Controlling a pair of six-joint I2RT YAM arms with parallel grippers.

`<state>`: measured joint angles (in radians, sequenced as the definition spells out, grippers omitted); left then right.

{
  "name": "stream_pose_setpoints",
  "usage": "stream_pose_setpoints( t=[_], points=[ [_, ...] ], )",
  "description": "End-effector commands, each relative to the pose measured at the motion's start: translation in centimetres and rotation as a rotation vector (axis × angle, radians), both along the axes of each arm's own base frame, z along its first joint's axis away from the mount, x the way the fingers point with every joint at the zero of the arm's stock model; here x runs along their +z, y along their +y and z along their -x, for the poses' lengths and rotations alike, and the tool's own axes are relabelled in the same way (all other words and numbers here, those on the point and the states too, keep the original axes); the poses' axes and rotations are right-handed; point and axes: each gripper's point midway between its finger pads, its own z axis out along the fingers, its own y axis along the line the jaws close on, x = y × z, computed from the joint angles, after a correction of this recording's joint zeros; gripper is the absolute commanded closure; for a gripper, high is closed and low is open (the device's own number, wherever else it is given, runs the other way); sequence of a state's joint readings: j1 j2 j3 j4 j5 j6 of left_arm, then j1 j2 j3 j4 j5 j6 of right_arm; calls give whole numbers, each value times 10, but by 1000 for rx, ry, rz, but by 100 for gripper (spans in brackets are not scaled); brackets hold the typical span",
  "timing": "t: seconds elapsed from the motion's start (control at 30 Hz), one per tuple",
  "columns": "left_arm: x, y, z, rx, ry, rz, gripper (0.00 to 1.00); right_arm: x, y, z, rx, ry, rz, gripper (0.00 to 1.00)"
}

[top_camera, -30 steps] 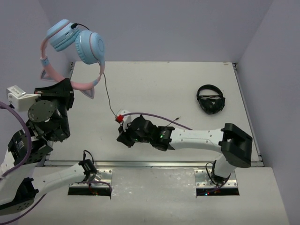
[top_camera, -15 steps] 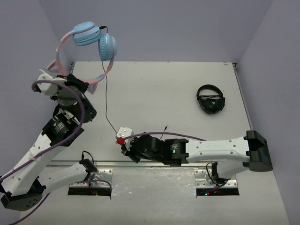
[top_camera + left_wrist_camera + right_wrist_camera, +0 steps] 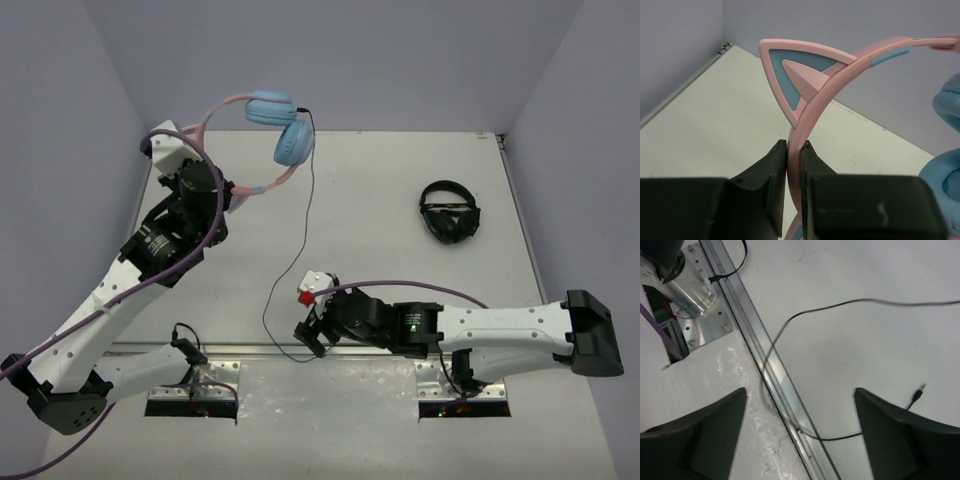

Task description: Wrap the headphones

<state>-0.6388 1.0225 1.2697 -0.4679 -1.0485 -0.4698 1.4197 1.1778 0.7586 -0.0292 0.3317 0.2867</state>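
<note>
Grey table (image 3: 400, 200), lilac walls. Left gripper (image 3: 793, 148) pinching headphones (image 3: 285, 130) by pink band, band's lower run hidden behind fingers (image 3: 771, 170). Right gripper (image 3: 800, 395) spread above blurred cable (image 3: 840, 304).

Top view: light is even and diffuse, seemingly from overhead. I see only soft, faint shadows beneath the arms on the table (image 3: 400, 180), and no harsh glare. The headphones (image 3: 290, 140) look smeared along the pink band, which is motion blur.

Left wrist view: the left gripper (image 3: 793, 150) fingers (image 3: 765, 175) are dark and soft up close. The cat ear (image 3: 790, 70) is crisp; the blue cup (image 3: 945, 175) at the right edge is out of focus.

Right wrist view: the right gripper (image 3: 800, 392) fingers (image 3: 700, 440) are blurred dark masses. The cable (image 3: 840, 302) streaks towards the right. The metal bracket (image 3: 690, 295) glints, and the white surface is nearly washed out.
</note>
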Motion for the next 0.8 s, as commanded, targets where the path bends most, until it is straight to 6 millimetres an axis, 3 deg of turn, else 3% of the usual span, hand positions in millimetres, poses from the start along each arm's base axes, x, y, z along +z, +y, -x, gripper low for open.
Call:
stream_pose_setpoints(
  t=[0.0,0.03,0.13,0.2,0.23,0.3,0.4,0.47,0.53,0.6,0.63,0.77],
  points=[
    [64,-12,16,-148,-167,220,99,12,-4,4,16,104,-177,2],
    [66,-13,20,-170,-169,233,100,6,-11,-2,-1,116,-186,1],
    [63,-25,29,-272,-145,255,100,33,-21,-18,-45,109,-295,1],
    [59,-32,35,-327,-126,267,100,49,-33,-39,-104,70,-326,1],
    [61,-32,39,-344,-132,278,100,70,-38,-47,-124,33,-366,1],
    [60,-38,44,-387,-118,283,100,89,-50,-63,-161,-26,-379,1],
    [65,-47,51,-457,-109,298,100,136,-58,-85,-178,-110,-424,4],
    [64,-53,55,-500,-98,306,100,139,-59,-102,-219,-140,-382,6],
    [66,-55,58,-518,-98,316,100,154,-66,-125,-263,-172,-374,17],
    [65,-53,61,-518,-91,316,100,149,-60,-135,-241,-141,-357,29],
    [65,-53,62,-519,-90,316,100,158,-61,-143,-255,-157,-365,30],
    [68,-49,68,-522,-91,317,100,158,-58,-164,-285,-182,-332,36]
  ],
)
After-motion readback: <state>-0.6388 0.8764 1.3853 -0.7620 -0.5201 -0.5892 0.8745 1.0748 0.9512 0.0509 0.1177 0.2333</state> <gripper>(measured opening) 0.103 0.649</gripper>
